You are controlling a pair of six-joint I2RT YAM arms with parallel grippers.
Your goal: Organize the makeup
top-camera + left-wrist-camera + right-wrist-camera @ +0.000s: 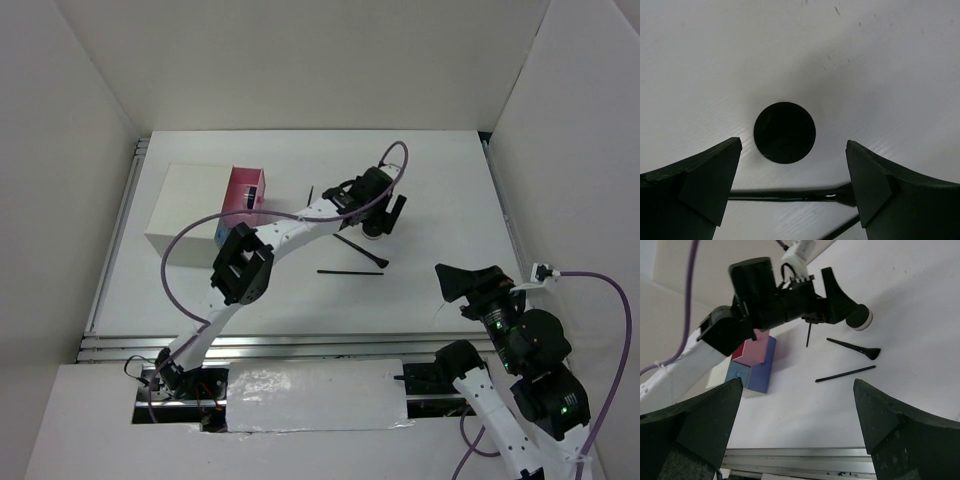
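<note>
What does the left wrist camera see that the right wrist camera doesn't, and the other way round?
Only the left wrist view shows the whole top of the round black compact from straight above, between the open left fingers. Only the right wrist view shows the white box with pink and blue drawers, the left arm and the open right fingers. Both show that compact and the black brush near it.

Box: I see a white box on the left of the worktop, toward the back.
Pink drawer: the pink drawer stands out from the box's right face, and I can see its inside from above.
Blue drawer: the blue drawer sits just beside the pink one, on the nearer side.
Walls: plain white panels close in three sides.
Rail: a metal rail runs along the near edge.
</note>
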